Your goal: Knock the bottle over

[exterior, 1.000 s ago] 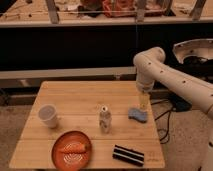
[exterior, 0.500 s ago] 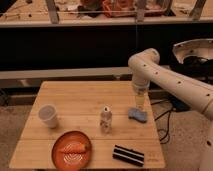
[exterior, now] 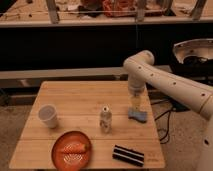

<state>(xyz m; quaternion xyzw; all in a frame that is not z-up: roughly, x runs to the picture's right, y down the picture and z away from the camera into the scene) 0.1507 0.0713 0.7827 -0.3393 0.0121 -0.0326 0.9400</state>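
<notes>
The bottle (exterior: 105, 119) is slim, pale and translucent with a whitish cap. It stands upright near the middle of the wooden table (exterior: 80, 100). My gripper (exterior: 134, 104) hangs at the end of the white arm, pointing down, to the right of the bottle and a little behind it. It is well above a blue sponge (exterior: 137, 115). There is a gap between the gripper and the bottle.
A white translucent cup (exterior: 48, 115) stands at the left. An orange plate (exterior: 72, 150) with food sits at the front left. A black striped block (exterior: 128, 155) lies at the front right. A dark wall and a shelf are behind the table.
The arm has swung left and the gripper has moved left and lower, closer to the bottle. The bottle has not moved.
</notes>
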